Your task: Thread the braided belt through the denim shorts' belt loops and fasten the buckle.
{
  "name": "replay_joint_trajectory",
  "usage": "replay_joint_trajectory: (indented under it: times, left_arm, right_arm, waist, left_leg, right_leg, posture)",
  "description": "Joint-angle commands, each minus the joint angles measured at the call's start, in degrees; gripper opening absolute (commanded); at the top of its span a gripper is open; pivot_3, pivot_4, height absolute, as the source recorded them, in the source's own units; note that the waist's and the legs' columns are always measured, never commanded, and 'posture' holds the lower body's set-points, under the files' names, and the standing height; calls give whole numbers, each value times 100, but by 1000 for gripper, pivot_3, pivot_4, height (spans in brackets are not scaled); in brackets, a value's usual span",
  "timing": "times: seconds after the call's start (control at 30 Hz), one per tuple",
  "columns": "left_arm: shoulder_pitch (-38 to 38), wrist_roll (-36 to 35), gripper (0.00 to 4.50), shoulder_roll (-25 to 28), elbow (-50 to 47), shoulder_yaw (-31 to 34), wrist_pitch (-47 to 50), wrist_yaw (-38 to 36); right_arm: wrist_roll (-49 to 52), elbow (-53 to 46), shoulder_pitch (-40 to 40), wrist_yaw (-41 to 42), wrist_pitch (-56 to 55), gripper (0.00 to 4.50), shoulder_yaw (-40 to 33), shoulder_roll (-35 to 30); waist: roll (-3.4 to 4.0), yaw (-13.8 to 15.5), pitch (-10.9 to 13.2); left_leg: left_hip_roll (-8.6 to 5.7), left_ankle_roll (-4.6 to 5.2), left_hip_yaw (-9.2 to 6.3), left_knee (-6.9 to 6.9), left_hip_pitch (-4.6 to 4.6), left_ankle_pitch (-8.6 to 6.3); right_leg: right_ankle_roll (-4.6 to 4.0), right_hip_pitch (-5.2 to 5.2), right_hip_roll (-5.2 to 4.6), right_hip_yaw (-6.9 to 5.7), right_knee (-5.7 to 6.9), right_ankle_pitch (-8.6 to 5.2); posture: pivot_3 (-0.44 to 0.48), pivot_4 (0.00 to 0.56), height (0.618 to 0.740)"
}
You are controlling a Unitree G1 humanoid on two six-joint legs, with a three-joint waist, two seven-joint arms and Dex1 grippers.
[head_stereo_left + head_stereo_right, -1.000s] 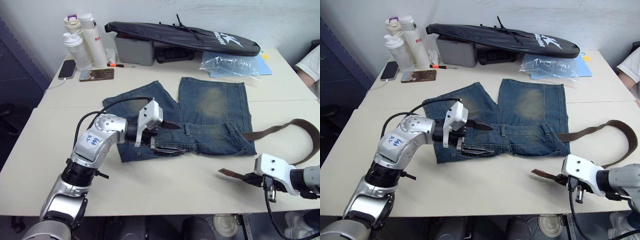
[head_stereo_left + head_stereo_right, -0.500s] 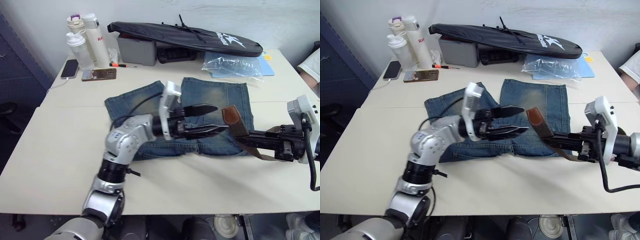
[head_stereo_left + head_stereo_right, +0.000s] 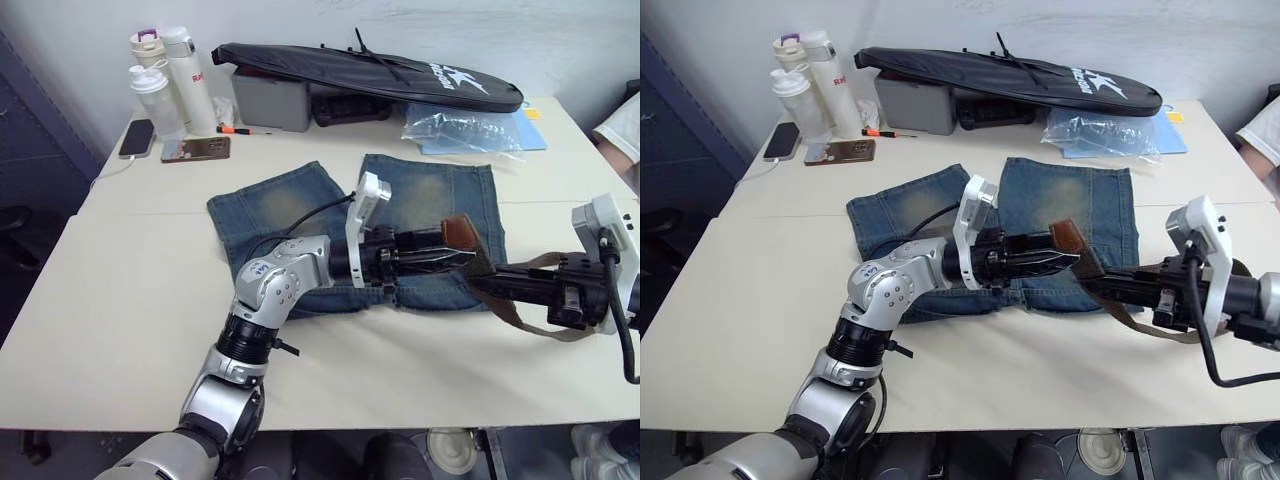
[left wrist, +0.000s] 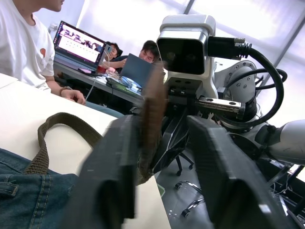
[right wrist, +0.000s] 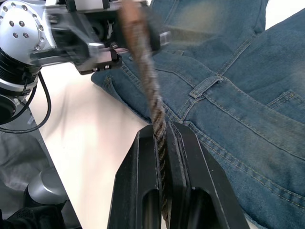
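Right tool (image 5: 162, 138) clenches braided belt (image 5: 143, 71) over cream table (image 3: 130, 290); left tool (image 4: 157, 157) closing.

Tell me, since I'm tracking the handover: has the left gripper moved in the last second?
Yes. The left gripper has swung from the denim shorts' left leg across to their right side, reaching the braided belt's leather tip.

Arms silver metal, black cables, screwed joints; white wrist housings; left end effector (image 3: 455, 258) black — blue mark on left arm's silver joint, illegible.

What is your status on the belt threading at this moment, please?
Right tool shut on braided belt. Left tool closing around its leather tip, above denim shorts. No loop threaded yet.
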Motion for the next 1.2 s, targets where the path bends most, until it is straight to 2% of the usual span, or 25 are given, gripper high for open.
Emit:
replay_joint_trajectory:
  times: [0.03, 0.13, 0.17, 0.2, 0.3, 0.33, 0.43, 0.53, 0.6, 0.67, 0.73, 0.8, 0.93, 1.07, 1.2]
  left_arm:
    - [-234, 145, 101, -225, 223, -225, -99, -30]
    - [-443, 215, 101, -584, 617, -179, -95, 244]
    - [-532, 200, 0, -734, 743, -111, -74, 353]
    - [-641, 194, 0, -888, 876, -32, -73, 480]
    - [-927, 71, 0, -1196, 1194, 239, -35, 787]
    - [-1130, -37, 0, -1357, 1446, 446, -40, 1022]
    - [-1514, -209, 0, -1601, 1896, 770, -57, 1413]
    - [-1786, -361, 0, -1794, 2210, 998, -12, 1711]
    - [-1921, -526, 0, -1892, 2385, 1171, 40, 1933]
    - [-2056, -686, 0, -1970, 2558, 1338, 61, 2156]
    - [-2232, -877, 0, -2037, 2719, 1496, 125, 2335]
    - [-2305, -1068, 0, -2028, 2697, 1525, 330, 2316]
    - [-2215, -1644, 0, -1904, 2385, 1561, 1075, 2278]
    - [-2081, -1993, 0, -1798, 2039, 1507, 1574, 2297]
    - [-1868, -2072, 0, -1780, 1758, 1436, 1732, 2512]
  right_arm:
    - [-142, -105, -16, -187, -194, 0, -262, -21]
    - [-342, -35, -1, -495, -243, 0, -388, 71]
    - [-341, -8, 31, -560, -199, 852, -506, 79]
    - [-337, -13, 128, -584, -130, 1182, -731, 71]
    - [-334, -61, 415, -612, 25, 2542, -1427, 55]
    - [-193, -47, 517, -686, 135, 3017, -1964, 130]
    - [568, -17, 618, -1138, 335, 4407, -2982, 345]
    - [2185, -151, 818, -2216, 41, 4407, -3656, 660]
    - [3361, -431, 1255, -3003, -458, 4407, -3738, 920]
    - [4123, -979, 1802, -3533, -923, 4407, -3568, 1236]
    - [4113, -1871, 2143, -4171, -1513, 4407, -2708, 1893]
    - [3776, -2558, 2148, -4724, -2013, 4407, -1535, 2567]
    - [2286, -2855, 1963, -5278, -2424, 4407, 332, 3666]
    - [1857, -2452, 1853, -5258, -3093, 4407, 1104, 4480]
    - [1804, -2089, 1625, -4828, -3945, 4407, 1332, 5314]
  waist:
    - [0, 2, 0]
    - [0, 11, 0]
    - [0, 20, 0]
    - [0, 33, 0]
    - [1, 62, 0]
    - [0, 68, 0]
    - [0, 92, 0]
    - [0, 105, 0]
    - [0, 115, 0]
    - [0, 117, 0]
    - [-2, 118, 1]
    - [-1, 102, 0]
    - [7, 47, -3]
    - [19, 23, -11]
    - [26, -31, -15]
  left_leg:
    - [0, 0, 0, 0, 0, 0]
    - [0, 0, 0, 0, -1, 0]
    - [-1, 0, 0, 0, -2, 0]
    - [-2, 1, 0, 0, -2, 0]
    - [-6, 3, 0, -6, -6, 1]
    - [-6, 3, 1, -9, -6, 1]
    - [-4, 7, 1, -9, -8, 4]
    - [-2, 7, -5, -6, -10, 3]
    - [-2, 7, -3, -5, -14, 2]
    - [2, 9, -3, 5, -25, 0]
    - [2, 9, -2, 10, -38, -1]
    - [4, 7, -3, 18, -44, -2]
    - [-2, 4, -2, 33, -44, -4]
    - [-4, 2, -6, 33, -59, -3]
    - [0, -2, -5, 43, -83, 1]
  right_leg:
    - [0, 0, 0, 0, 0, 0]
    - [0, 0, -1, 0, -1, 0]
    - [2, -1, -1, -1, -3, 1]
    - [3, 0, -3, -1, -3, 1]
    - [5, -7, -7, 1, -7, 3]
    - [5, -7, -7, -2, -5, 3]
    - [5, -11, -6, -8, -5, 3]
    - [5, -11, -6, -9, -4, 3]
    - [5, -16, -8, -5, -2, 2]
    - [2, -26, -8, -7, 3, 1]
    - [2, -37, -6, -6, 5, 0]
    - [3, -37, -2, -8, 4, 1]
    - [11, -44, -6, 7, 14, 2]
    - [11, -63, -2, 14, 29, 3]
    - [12, -97, 9, 24, 49, 4]
  posture:
    - [0, 150, 645]
    - [0, 150, 645]
    - [0, 150, 645]
    - [0, 150, 645]
    - [0, 150, 645]
    - [0, 150, 645]
    - [0, 150, 645]
    - [0, 150, 645]
    - [0, 150, 645]
    - [0, 150, 645]
    - [0, 150, 645]
    - [0, 150, 645]
    - [0, 150, 645]
    - [0, 150, 645]
    - [0, 150, 645]
